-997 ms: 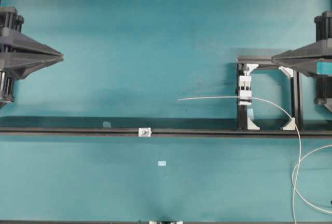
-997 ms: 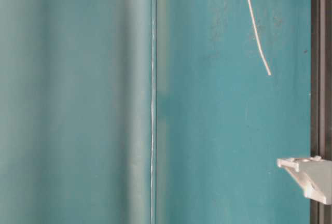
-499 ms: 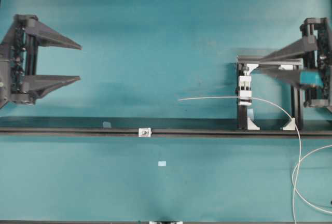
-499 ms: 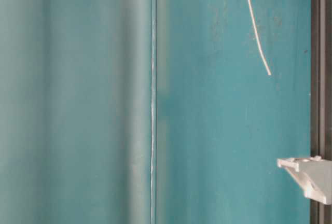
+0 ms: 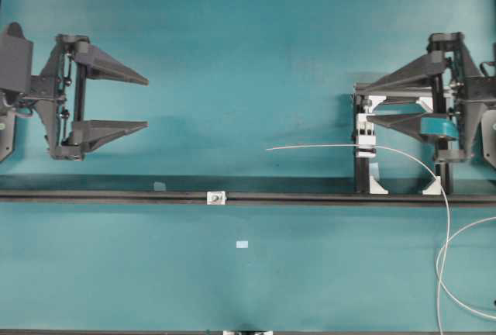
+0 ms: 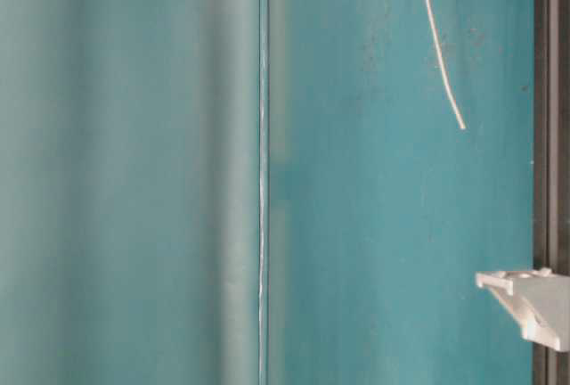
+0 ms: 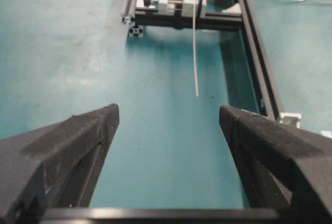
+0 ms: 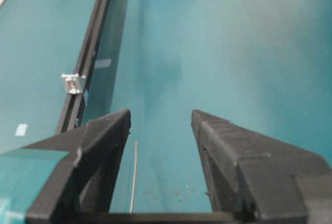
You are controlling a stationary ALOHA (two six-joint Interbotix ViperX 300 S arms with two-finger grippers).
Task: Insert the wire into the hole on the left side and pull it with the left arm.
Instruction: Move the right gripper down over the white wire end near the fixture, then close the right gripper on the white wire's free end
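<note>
far left: left gripper [image 5: 143, 102] spread wide, grasping nothing, well apart from everything. right of it, on the black rail [image 5: 101, 195]: the hole [image 5: 216, 197] in its tiny block. further right: the wire [image 5: 310, 147], free tip toward the left, long axis along the rail but offset to the far side of it, held in the white clip [image 5: 365, 135]. far right: right gripper [image 5: 360, 102] gaping, empty, just beside the clip, plainly nearer the wire; likely the one to grasp and feed leftward.

Black left pincer [image 5: 147, 103] with pointed wedge fingers, right pincer [image 5: 361, 103] bearing teal tape
</note>
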